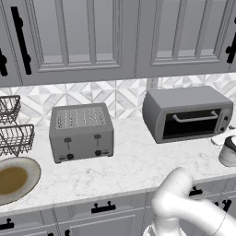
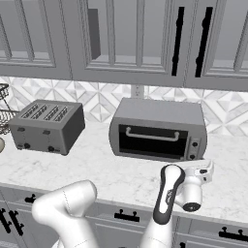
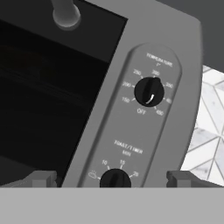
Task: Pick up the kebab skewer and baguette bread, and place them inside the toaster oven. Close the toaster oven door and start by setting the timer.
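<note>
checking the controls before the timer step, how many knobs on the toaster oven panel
2, both on the toaster oven's right panel in the hand view: the temperature knob above, the timer knob below it, partly cut off at the bottom. More may be hidden lower down.

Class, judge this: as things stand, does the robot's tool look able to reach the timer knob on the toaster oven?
Probably yes. The open tool faces the toaster oven's control panel, its fingertips either side of the timer knob, with nothing between them. The toaster oven door is shut.
</note>
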Controlling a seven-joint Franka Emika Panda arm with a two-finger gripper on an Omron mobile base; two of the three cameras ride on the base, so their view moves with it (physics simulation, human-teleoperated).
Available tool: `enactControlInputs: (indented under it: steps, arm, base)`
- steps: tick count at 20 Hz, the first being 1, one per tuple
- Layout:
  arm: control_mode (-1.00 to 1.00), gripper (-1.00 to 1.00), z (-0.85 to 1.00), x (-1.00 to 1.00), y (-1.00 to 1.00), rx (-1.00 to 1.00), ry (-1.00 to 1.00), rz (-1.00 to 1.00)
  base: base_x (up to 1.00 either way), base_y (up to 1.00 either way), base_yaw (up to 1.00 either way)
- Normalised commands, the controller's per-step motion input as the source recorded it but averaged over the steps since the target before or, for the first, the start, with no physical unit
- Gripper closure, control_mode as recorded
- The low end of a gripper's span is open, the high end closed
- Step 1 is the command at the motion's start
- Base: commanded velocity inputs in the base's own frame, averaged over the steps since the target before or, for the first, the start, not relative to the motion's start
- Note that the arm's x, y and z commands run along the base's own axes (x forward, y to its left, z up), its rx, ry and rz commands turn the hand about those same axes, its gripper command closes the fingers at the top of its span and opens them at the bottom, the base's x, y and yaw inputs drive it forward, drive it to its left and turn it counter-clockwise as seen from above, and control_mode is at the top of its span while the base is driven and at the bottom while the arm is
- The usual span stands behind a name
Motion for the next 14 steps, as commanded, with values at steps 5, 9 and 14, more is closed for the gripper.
enactControlInputs:
  steps: [5,9,14]
  arm:
    - [-1.00,-1.00,-0.01,0.00,0.00,0.00,0.00,0.00]
    - [-1.00,-1.00,-0.01,0.09,-0.02,0.00,0.00,0.00]
    - [-1.00,-1.00,-0.01,0.03,0.00,0.00,0.00,0.00]
  base:
    - [0.00,0.00,0.00]
    - [0.00,0.00,0.00]
    - [0.00,0.00,0.00]
